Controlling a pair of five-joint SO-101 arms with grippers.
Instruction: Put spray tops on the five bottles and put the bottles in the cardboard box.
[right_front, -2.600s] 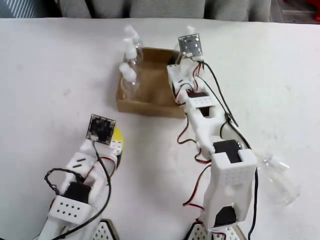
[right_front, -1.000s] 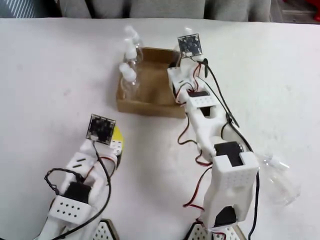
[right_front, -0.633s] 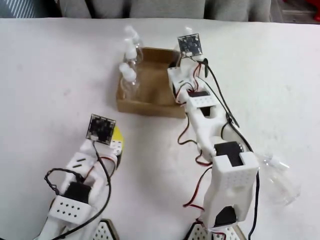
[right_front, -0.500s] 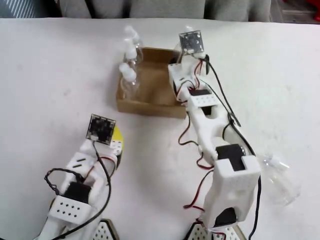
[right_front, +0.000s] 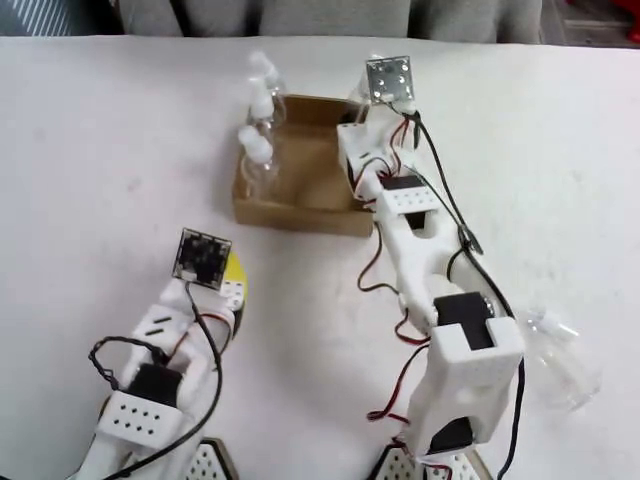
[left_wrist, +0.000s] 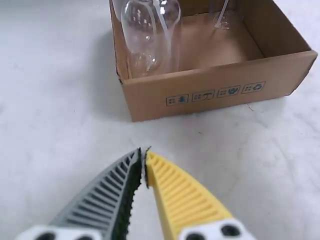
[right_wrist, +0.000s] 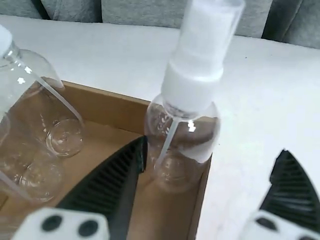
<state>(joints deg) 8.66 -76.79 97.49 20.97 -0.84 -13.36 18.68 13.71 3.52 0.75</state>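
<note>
The cardboard box (right_front: 300, 205) sits at the table's far middle; its front wall (left_wrist: 210, 95) faces my left gripper. Three clear bottles with white spray tops (right_front: 258, 110) stand along its left side. Another capped bottle (right_wrist: 184, 131) stands upright in the box's far right corner. My right gripper (right_wrist: 212, 150) is open, its black fingers (right_wrist: 112, 182) apart on either side of that bottle without touching it. My left gripper (left_wrist: 144, 156) is shut on nothing, low over the table in front of the box. A clear bottle (right_front: 560, 368) lies on its side at the right.
The right arm (right_front: 420, 230) stretches from the near edge up to the box's right wall, trailing red and black wires. The left arm (right_front: 165, 350) stays at the near left. Bare white table surrounds the box.
The right arm's wrist has shifted slightly farther away and to the right above the box's corner. The left arm and the bottles have stayed put.
</note>
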